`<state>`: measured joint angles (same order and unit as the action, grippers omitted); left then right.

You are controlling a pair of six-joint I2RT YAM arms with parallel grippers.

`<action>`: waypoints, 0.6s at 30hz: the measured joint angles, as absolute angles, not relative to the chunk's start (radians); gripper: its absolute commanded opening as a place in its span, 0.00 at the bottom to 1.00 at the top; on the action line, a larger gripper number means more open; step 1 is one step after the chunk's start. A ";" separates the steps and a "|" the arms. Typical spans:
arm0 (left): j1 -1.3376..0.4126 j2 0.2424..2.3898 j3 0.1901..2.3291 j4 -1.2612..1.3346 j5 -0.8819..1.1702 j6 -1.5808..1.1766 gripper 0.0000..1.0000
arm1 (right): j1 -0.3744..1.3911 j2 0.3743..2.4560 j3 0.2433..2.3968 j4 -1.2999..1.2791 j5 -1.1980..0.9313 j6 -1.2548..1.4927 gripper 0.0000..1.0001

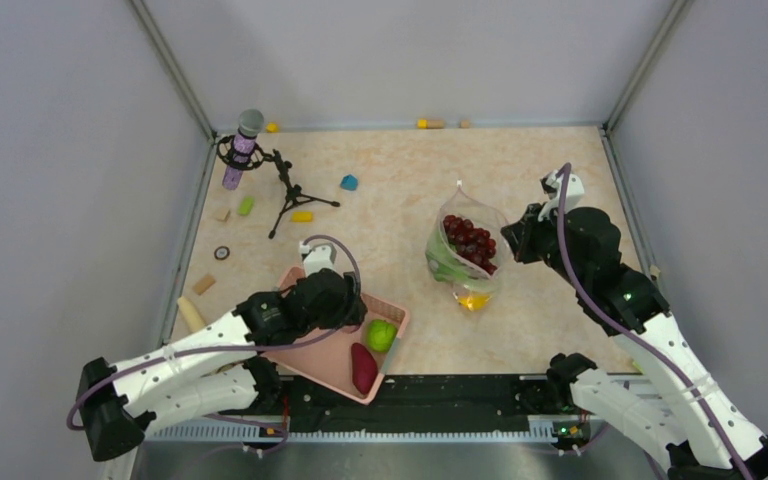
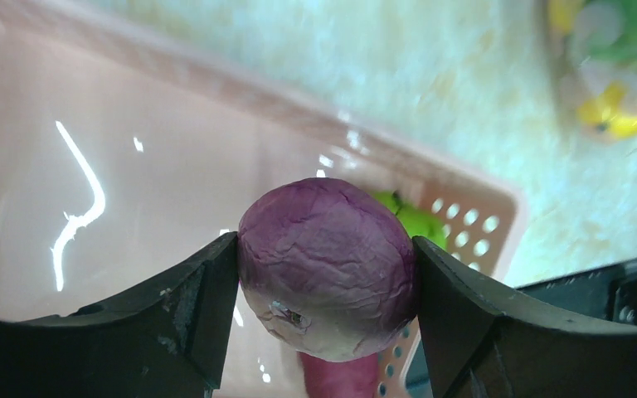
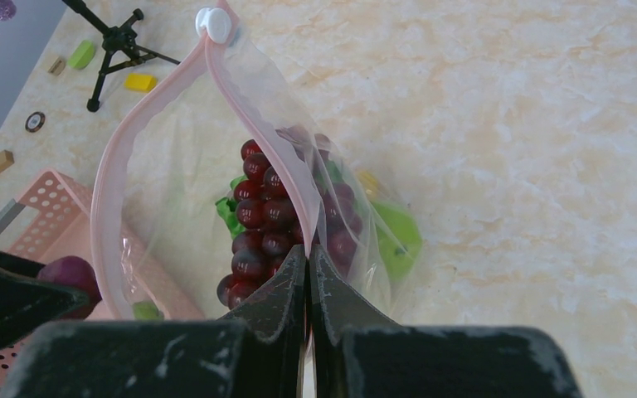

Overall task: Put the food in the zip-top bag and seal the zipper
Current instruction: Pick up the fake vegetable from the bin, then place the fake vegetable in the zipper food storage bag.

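The left gripper [image 2: 325,286] clamps a wrinkled purple toy onion [image 2: 323,249] between its jaws over a pink perforated plastic basket [image 2: 133,166]. The right gripper [image 3: 308,265], jaws pressed together, pinches the pink zipper strip [image 3: 253,108] of the clear plastic bag [image 3: 182,182].

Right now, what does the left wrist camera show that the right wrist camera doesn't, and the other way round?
Left wrist only: the left gripper clamping the purple onion from both sides over the basket, with a sweet potato below it. Right wrist only: the right gripper shut on the rim of the bag, the zipper gaping open, and grapes inside. Both: the onion, the basket and the bag, though the bag is blurred in the left wrist view.
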<state>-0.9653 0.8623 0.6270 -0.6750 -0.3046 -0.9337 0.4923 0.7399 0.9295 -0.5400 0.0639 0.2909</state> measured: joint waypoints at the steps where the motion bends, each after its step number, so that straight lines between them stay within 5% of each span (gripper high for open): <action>1: -0.965 0.862 0.640 -0.667 -0.325 -0.928 0.00 | 0.492 0.740 0.929 -0.540 0.064 0.291 0.00; 9: -0.965 0.862 0.754 -0.553 -0.490 -0.832 0.00 | 0.492 0.731 0.929 -0.541 0.066 0.291 0.00; 18: -0.965 0.950 0.893 -0.309 -0.375 -0.661 0.00 | 0.492 0.731 0.929 -0.541 0.066 0.291 0.00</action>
